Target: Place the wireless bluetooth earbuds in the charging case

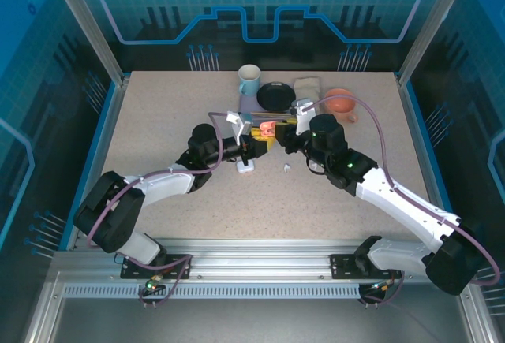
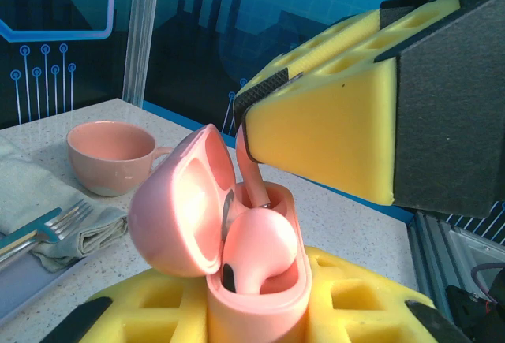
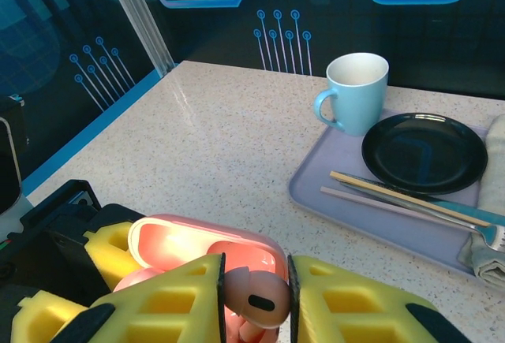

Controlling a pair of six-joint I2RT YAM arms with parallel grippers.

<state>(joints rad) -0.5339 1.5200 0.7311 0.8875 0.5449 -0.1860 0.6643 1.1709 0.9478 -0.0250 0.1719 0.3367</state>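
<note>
Speckled table [image 1: 175, 211] bears lavender tray [image 3: 331, 193], pink cup [image 1: 342, 103], perhaps a white case [image 1: 247, 167].

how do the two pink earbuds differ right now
The seated earbud lies in the pink case, touched by no jaws; the held earbud is pinched in the right gripper. The seated earbud shows its rounded head; the held earbud hangs stem-down over the case. Both are salmon-pink.

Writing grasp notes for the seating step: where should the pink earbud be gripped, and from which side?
Pinch the pink earbud by its rounded head, from the side, nearly level, as the right gripper does: that leaves its stem free, pointing down into the open pink case, whose lid leans aside.
</note>
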